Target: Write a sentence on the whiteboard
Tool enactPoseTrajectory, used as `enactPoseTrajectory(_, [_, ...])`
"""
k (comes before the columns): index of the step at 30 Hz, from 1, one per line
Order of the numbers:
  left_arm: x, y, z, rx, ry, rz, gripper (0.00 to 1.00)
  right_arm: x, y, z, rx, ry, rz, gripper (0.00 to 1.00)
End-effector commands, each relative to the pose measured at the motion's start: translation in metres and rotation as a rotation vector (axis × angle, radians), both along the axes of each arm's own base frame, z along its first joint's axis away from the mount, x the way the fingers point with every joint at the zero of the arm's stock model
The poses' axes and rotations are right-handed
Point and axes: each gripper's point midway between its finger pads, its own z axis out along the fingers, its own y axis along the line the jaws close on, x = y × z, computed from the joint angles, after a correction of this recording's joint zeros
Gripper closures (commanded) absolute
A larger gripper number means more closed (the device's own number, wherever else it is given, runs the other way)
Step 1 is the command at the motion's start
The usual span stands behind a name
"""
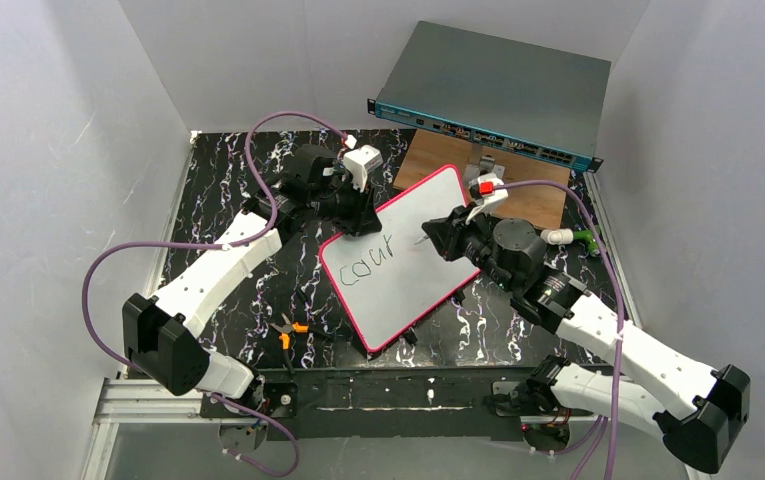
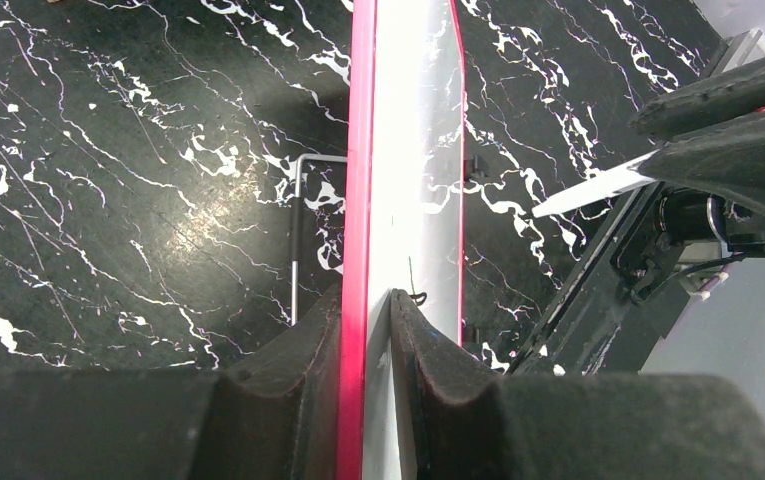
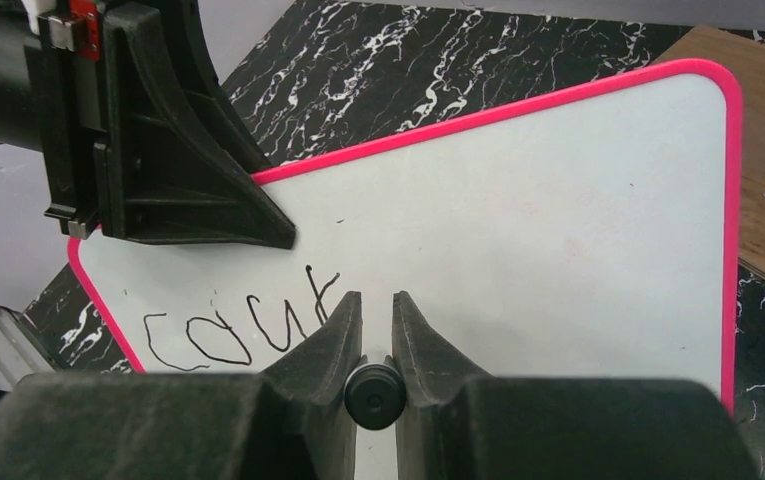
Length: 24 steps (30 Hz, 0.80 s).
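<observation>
Orange-handled pliers (image 1: 288, 330) lay at the near edge of the black marbled table (image 1: 216, 170). The pink-framed white rectangular whiteboard (image 1: 408, 290) sat mid-table and bore black marker letters "cour" (image 1: 368, 262). The right claw (image 3: 376, 300) gripped a black marker (image 3: 375, 395) over the board. The left claw (image 2: 368, 300) pinched the board's far-left rim. A grey-teal switch box (image 1: 498, 90) stood behind.

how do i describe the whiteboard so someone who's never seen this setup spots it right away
On the black white-veined table top, look mid-table, in front of the grey-teal metal box and the brown wooden board. The white rectangular whiteboard with a thin pink-red frame sits there diagonally. Only it bears black handwritten letters, "cour".
</observation>
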Motion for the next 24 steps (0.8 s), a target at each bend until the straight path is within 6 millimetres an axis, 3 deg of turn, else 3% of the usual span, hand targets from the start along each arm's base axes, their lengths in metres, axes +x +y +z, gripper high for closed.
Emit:
enactPoseTrajectory(1, [0.001,0.006,0.024,-0.016,-0.101,-0.008,1.00,0.005,0.006,0.028,0.055,-0.060,0.005,0.99])
enactPoseTrajectory(13, [0.001,0.005,0.024,-0.019,-0.100,-0.010,1.00,0.011,0.012,0.022,0.039,-0.046,0.007,0.99])
enactPoseTrajectory(24, [-0.001,0.005,0.025,-0.023,-0.101,-0.015,1.00,0.028,0.025,0.035,0.044,-0.075,0.006,0.99])
